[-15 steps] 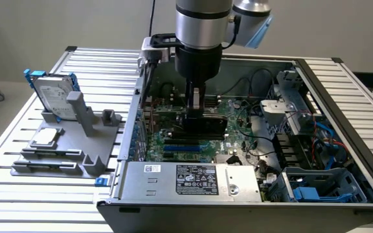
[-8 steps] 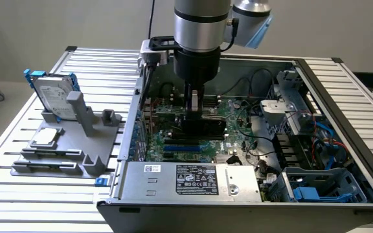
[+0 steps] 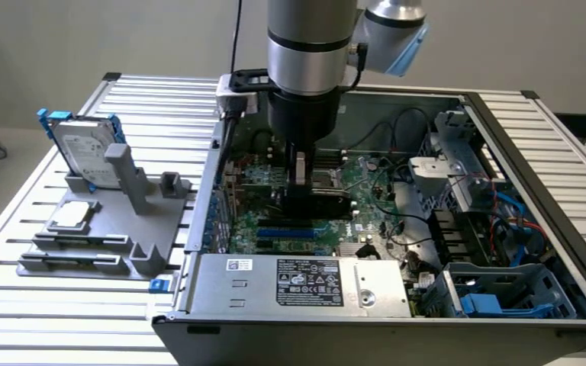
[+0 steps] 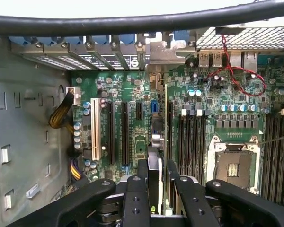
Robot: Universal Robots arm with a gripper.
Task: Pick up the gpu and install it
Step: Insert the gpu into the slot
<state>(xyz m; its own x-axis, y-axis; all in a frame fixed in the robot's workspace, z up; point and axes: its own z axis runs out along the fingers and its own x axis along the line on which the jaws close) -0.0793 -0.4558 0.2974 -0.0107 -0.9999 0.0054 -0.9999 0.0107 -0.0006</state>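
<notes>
My gripper point(image 3: 301, 177) hangs inside the open computer case point(image 3: 196, 229), low over the green motherboard point(image 3: 359, 200). It is shut on the gpu point(image 3: 319, 204), a thin card with a black shroud, held on edge. In the wrist view the gpu point(image 4: 155, 137) runs edge-on away from the gripper point(image 4: 157, 171), between two black fingers point(image 4: 142, 169), with its metal bracket point(image 4: 166, 51) at the case's rear slot openings. The card stands between the black expansion slots point(image 4: 124, 132) and the memory slots point(image 4: 191, 142). Whether its lower edge sits in a slot is hidden.
A white slot point(image 4: 95, 127) and the bare CPU socket point(image 4: 234, 166) flank the card. The power supply point(image 3: 298, 282) and a blue drive cage point(image 3: 507, 293) fill the case's near side. Outside, at the exterior view's left, a silver hard drive in a blue frame point(image 3: 82, 145) stands on a grey fixture point(image 3: 100, 229).
</notes>
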